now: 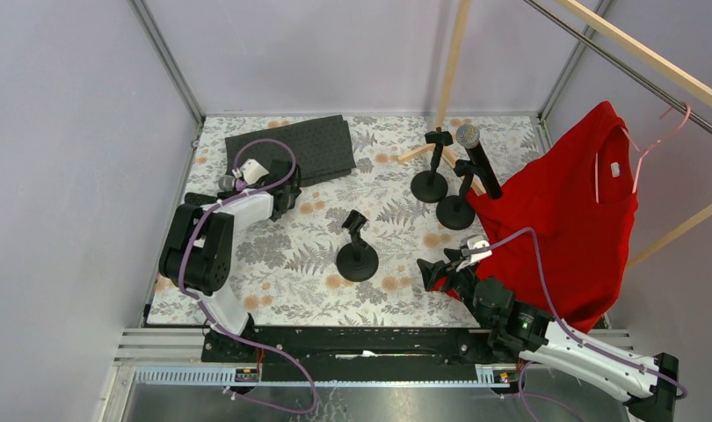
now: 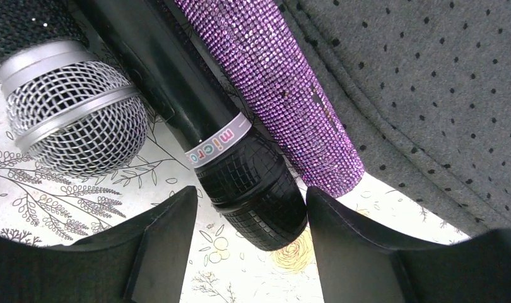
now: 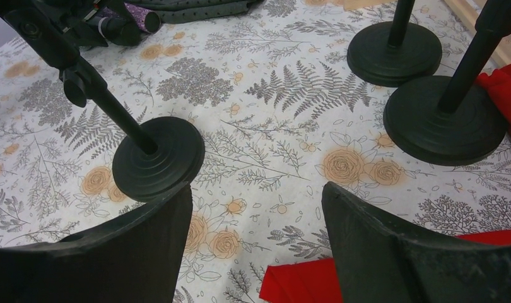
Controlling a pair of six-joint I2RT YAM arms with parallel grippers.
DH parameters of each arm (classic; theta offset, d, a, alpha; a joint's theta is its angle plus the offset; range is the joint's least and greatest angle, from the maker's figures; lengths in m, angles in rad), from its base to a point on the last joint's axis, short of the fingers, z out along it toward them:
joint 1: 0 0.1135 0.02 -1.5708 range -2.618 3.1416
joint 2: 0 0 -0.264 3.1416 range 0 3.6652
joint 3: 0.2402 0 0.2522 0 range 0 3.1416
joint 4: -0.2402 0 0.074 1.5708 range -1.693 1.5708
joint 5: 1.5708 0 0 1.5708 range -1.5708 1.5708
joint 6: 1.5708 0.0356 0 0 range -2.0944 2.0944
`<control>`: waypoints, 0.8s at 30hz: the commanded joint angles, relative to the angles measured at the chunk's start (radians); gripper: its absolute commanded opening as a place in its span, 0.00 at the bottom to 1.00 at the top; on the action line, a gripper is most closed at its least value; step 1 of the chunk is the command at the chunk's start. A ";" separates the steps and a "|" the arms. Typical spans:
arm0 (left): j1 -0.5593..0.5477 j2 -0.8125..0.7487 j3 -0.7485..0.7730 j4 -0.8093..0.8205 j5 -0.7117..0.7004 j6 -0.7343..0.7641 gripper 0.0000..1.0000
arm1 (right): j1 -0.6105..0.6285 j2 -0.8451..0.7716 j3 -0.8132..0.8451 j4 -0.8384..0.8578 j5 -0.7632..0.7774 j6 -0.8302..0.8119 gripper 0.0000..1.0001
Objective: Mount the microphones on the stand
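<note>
My left gripper (image 1: 247, 180) is at the far left, over a cluster of microphones lying beside a grey cloth. In the left wrist view it (image 2: 252, 218) is open, its fingers either side of the black tail end of a black microphone (image 2: 240, 170). A purple glitter microphone (image 2: 284, 88) lies right of it and a silver mesh head (image 2: 73, 120) to the left. One black microphone (image 1: 477, 158) sits clipped in a stand (image 1: 458, 209) at the back right. Two stands (image 1: 357, 255) (image 1: 430, 180) hold nothing. My right gripper (image 1: 440, 268) (image 3: 256, 214) is open and empty above the table.
A grey dotted cloth (image 1: 295, 145) (image 2: 429, 95) lies at the back left, touching the microphones. A red shirt (image 1: 572, 220) on a pink hanger drapes over the right side, its edge under my right gripper (image 3: 303, 284). Wooden bars cross the back right.
</note>
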 commanded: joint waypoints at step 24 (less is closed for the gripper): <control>-0.021 -0.058 -0.040 0.027 0.033 -0.016 0.53 | 0.005 0.021 0.020 0.007 0.030 0.026 0.82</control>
